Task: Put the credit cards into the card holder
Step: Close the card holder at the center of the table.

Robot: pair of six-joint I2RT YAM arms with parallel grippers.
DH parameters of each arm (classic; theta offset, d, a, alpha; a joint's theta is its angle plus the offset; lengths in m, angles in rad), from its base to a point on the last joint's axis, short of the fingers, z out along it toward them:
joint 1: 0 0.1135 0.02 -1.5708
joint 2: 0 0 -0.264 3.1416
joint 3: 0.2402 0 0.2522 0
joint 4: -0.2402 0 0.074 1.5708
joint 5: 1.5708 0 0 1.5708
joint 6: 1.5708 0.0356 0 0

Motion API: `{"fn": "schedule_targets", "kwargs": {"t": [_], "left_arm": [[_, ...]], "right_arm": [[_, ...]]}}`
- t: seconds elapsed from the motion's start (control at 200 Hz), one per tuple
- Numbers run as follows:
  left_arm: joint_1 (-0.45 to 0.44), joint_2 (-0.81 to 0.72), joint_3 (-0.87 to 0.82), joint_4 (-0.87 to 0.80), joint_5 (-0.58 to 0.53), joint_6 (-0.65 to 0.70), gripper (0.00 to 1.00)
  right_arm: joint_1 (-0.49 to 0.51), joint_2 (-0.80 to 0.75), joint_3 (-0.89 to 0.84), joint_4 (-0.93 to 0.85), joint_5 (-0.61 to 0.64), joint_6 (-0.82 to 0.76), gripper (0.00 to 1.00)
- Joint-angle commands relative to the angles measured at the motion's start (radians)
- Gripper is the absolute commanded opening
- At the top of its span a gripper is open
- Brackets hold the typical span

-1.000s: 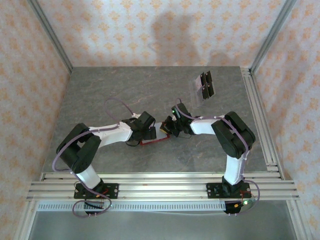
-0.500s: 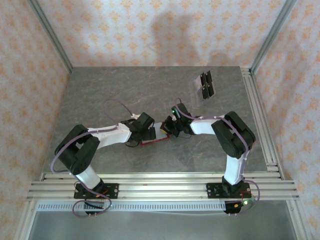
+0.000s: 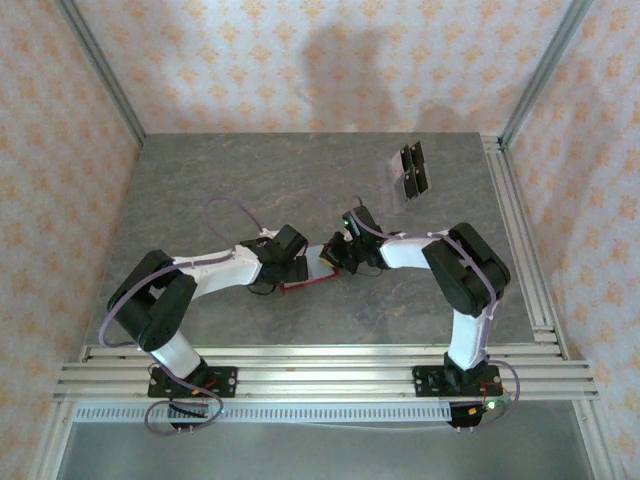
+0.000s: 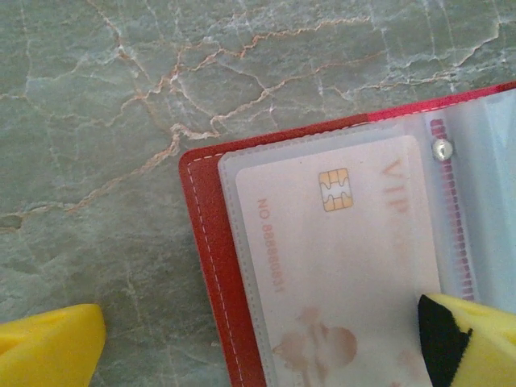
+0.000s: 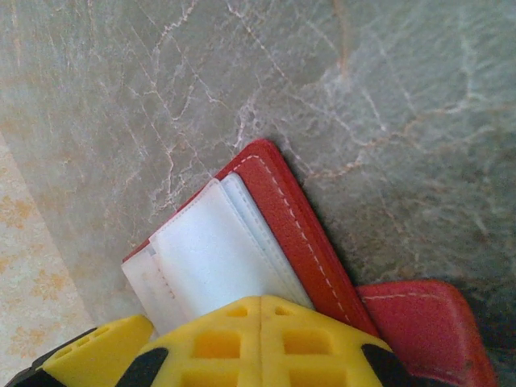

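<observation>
The red card holder (image 3: pixel 308 278) lies open mid-table between both grippers. In the left wrist view its red cover (image 4: pixel 205 242) frames clear sleeves, and one sleeve holds a pale pink credit card (image 4: pixel 339 258) with a gold chip. My left gripper (image 4: pixel 258 351) is open astride the holder's left edge, with its right fingertip (image 4: pixel 472 339) over the sleeve. My right gripper (image 5: pixel 161 339) is shut on the holder's white sleeves (image 5: pixel 210 250), and a red tab (image 5: pixel 419 322) lies beside it. More dark credit cards (image 3: pixel 412 170) lie at the back right.
The dark cards rest on a clear sheet (image 3: pixel 392 180) near the table's back right corner. An aluminium rail (image 3: pixel 520 230) runs along the right edge, and patterned walls close in the grey marbled table (image 3: pixel 200 180).
The left arm's forearm has shifted slightly and its gripper has edged a little to the left. The card holder and the right arm have not moved.
</observation>
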Motion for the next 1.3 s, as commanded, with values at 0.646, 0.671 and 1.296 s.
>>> {"fn": "schedule_targets", "kwargs": {"t": [0.646,0.671,1.296], "left_arm": [[0.129,-0.095,0.036,0.136,0.167,0.010,1.00],[0.133,-0.092,0.032,0.145,0.176,0.010,1.00],[0.152,-0.015,-0.009,0.309,0.242,0.004,1.00]], "right_arm": [[-0.002,0.063,-0.041,-0.028,0.108,0.023,0.00],[-0.002,0.063,-0.046,-0.022,0.110,0.028,0.00],[-0.002,0.045,-0.102,-0.001,0.205,0.060,0.00]]}}
